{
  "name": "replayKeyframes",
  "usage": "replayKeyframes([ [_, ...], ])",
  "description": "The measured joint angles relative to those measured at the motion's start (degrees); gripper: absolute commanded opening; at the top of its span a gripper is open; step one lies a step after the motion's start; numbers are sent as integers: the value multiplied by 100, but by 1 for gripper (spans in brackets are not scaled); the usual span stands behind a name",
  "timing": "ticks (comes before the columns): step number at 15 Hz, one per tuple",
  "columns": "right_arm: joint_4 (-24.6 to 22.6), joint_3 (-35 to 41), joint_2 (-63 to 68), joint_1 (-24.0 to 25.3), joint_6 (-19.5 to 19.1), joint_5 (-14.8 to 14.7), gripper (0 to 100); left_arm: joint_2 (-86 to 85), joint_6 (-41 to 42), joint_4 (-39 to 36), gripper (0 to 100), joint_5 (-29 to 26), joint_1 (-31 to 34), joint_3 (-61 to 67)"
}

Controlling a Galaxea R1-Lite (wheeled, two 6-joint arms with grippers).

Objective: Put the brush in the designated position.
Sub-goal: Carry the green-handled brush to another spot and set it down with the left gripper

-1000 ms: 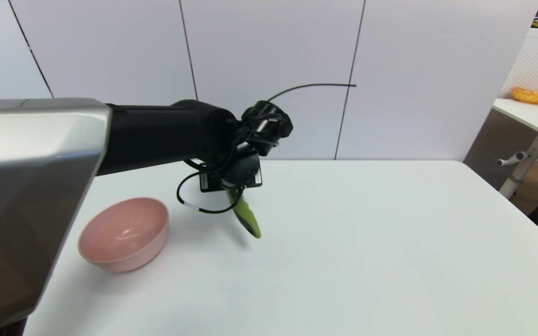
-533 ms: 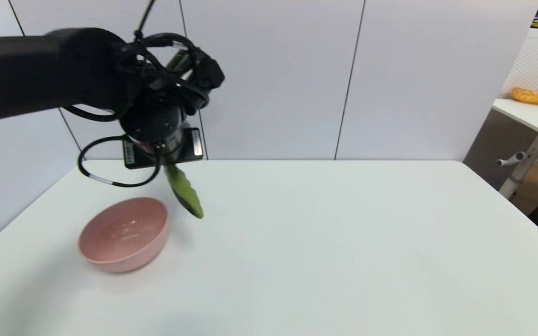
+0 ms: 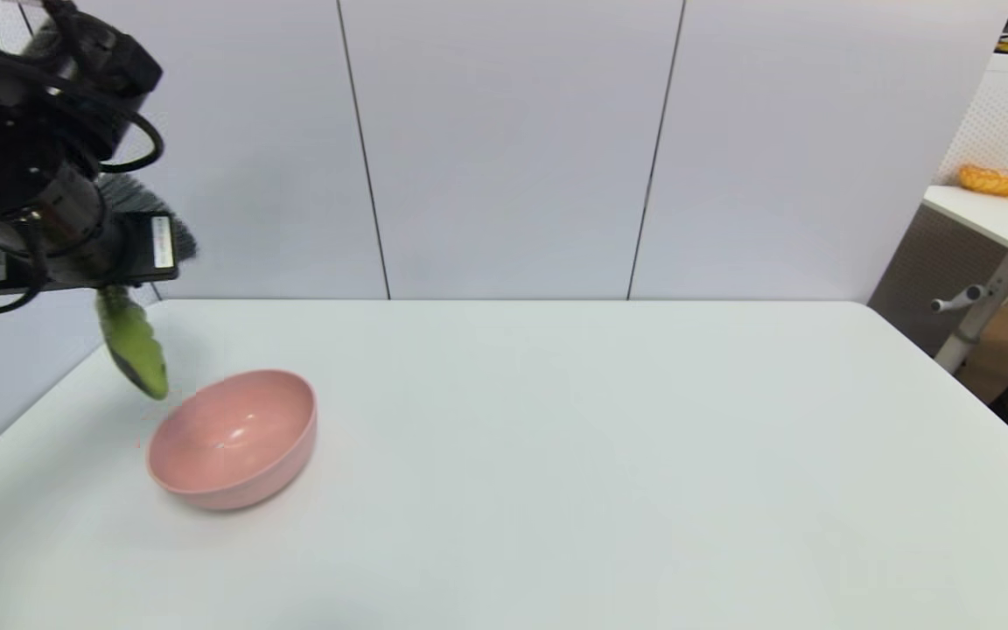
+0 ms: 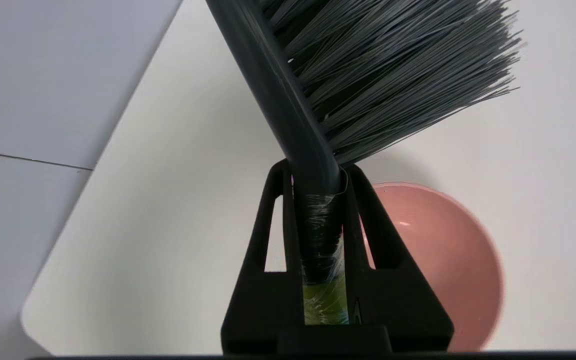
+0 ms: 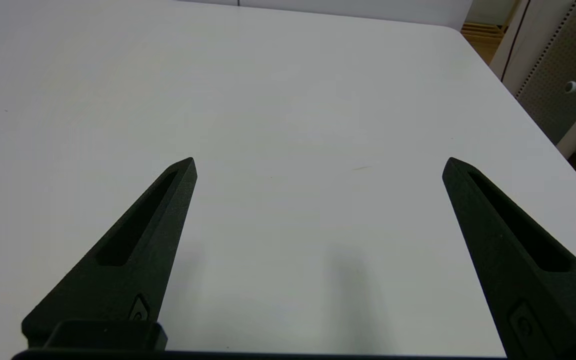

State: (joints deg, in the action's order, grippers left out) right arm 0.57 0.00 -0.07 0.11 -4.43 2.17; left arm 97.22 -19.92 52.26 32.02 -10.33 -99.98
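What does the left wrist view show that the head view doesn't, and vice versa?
Left wrist only: the left claw shut on the clear neck of the black-bristled, lime-green-handled hand brush, fingers pressed to either side.

Head only: the green handle hanging below the wrist, clear of the table; the right side of the white table; a side table with an orange basket.

Both: the brush, the round pink bowl, the white tabletop, and the grey wall panels.

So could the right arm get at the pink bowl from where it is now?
Probably, with a long reach: right gripper is open above bare table, nothing between, but the bowl sits far left.
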Motion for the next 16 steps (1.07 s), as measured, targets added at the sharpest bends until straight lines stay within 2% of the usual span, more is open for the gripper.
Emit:
replayKeyframes([
  [6, 5, 0, 0, -1, -4, 0, 100, -321, 2498, -271, 0, -1582, 1840, 318],
  [13, 2, 0, 0, 0, 0, 0, 100, -251, 4323, -2093, 0, -2330, 2487, 1801],
  [16, 0, 0, 0, 0, -1, 0, 100, -191, 5007, -2352, 0, -2751, 2677, 2135],
])
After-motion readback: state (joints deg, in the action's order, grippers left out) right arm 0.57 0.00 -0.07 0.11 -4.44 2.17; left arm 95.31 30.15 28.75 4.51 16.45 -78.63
